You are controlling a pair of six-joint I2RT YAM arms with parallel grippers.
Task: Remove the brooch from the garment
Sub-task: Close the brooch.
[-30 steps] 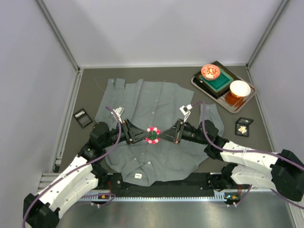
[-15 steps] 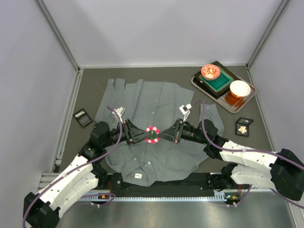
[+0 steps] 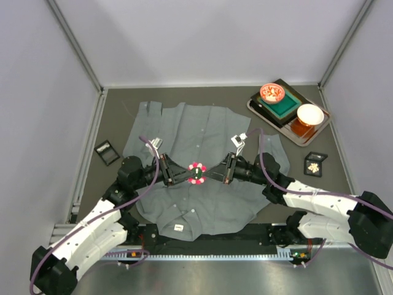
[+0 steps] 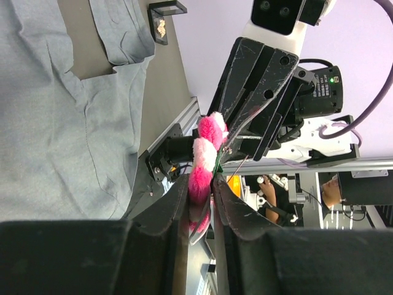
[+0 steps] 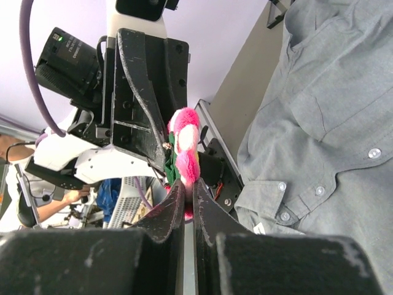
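The brooch (image 3: 196,173), a ring of pink and white pompoms on a green centre, hangs over the middle of the grey garment (image 3: 202,132) between my two grippers. From the left, my left gripper (image 3: 186,175) is shut on its edge. My right gripper (image 3: 209,174) pinches the opposite edge. In the left wrist view the brooch (image 4: 206,153) sits between the left gripper (image 4: 212,181) jaws, with the garment (image 4: 49,110) below. The right wrist view shows the brooch (image 5: 186,147) clamped in the right gripper (image 5: 189,184), beside the buttoned garment (image 5: 331,123).
A tray (image 3: 258,109) at the back right carries a red patterned bowl (image 3: 272,93) and a white bowl (image 3: 309,114). One small black box (image 3: 107,152) lies left of the shirt and another (image 3: 315,164) lies to its right. Grey walls enclose the table.
The brooch and both grippers have stayed almost in place. The left jaws have narrowed onto the brooch. The right grip is unchanged.
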